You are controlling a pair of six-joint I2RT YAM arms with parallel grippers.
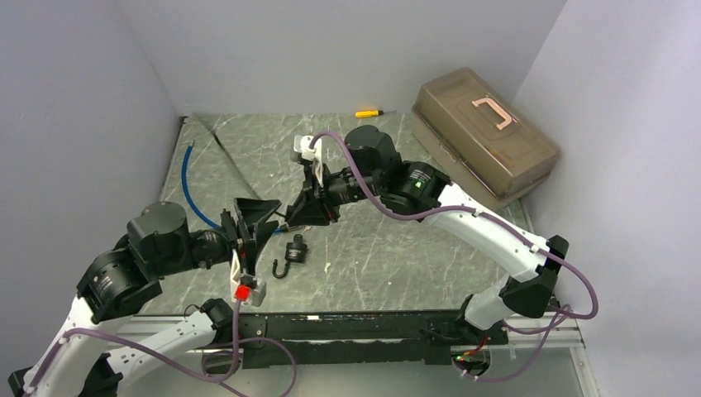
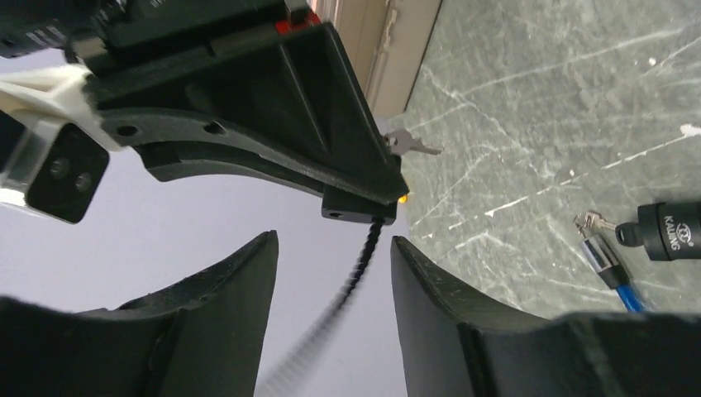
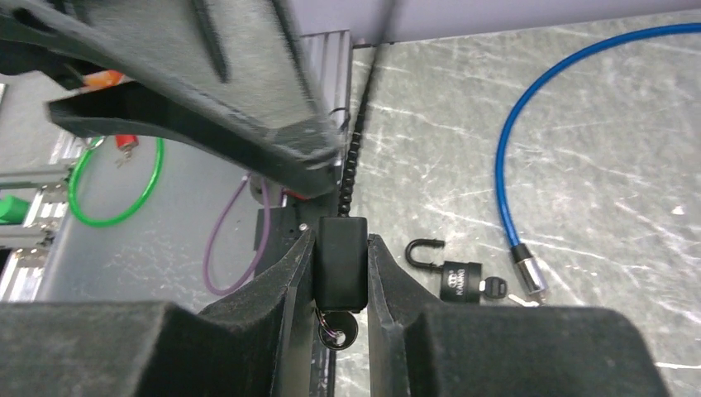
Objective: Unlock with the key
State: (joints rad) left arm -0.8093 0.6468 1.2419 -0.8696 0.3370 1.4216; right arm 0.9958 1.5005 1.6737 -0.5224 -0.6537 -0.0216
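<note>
Above mid-table: black cable lock's head, key jutting from it, pinched in my right gripper [image 3: 340, 240]; small, stiff, probably light and slick, so best held by the body. My left gripper [image 2: 333, 240] stands spread, a dark cord [image 2: 351, 285] loose between its jaws. Padlock [image 3: 461, 281] lies on the table [image 1: 397, 256] below, beside a blue cable [image 3: 504, 149]. Keyhole hidden; shackle open.

Gap between left fingers [image 2: 223, 306] stands free but is crossed by a black coiled cord [image 2: 364, 248]. Straight ahead: right fingers [image 2: 273, 124] clamped on a black block [image 2: 360, 203], blocking passage. Off to one side, bare surface [image 2: 537, 99], then padlock [image 2: 670, 231] and blue cable [image 2: 616, 285].
</note>
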